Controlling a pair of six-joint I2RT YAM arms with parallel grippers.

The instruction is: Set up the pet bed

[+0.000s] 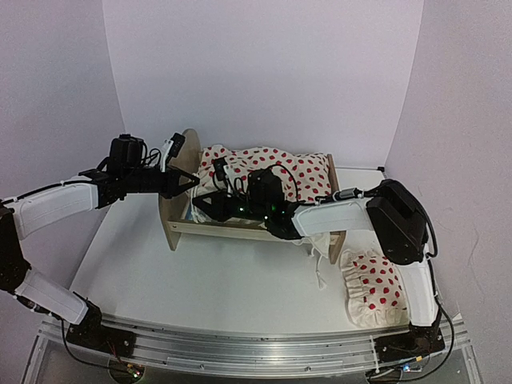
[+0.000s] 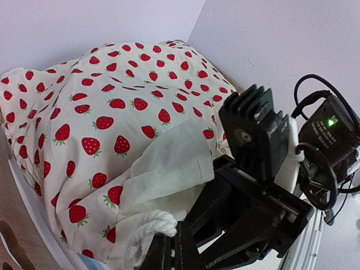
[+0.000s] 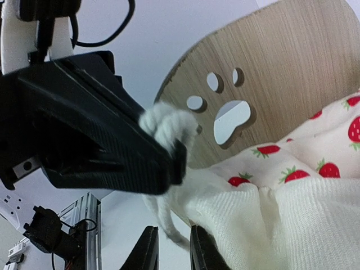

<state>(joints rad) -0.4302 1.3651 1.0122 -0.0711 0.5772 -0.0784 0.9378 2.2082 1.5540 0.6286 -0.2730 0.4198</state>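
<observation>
Two bedding pieces are showing: a cream strawberry-print blanket [image 1: 276, 168] is lying bunched on the light plywood pet bed [image 1: 216, 230] at mid-table, and a ruffled spotted cushion [image 1: 372, 290] is lying near right. By the headboard [image 3: 281, 67], the left gripper [image 1: 194, 182] is pinching the blanket's white rope trim [image 3: 166, 121]. The right gripper [image 3: 169, 247] is closing, and whether it is gripping anything I cannot tell. Spreading the blanket seems left.
</observation>
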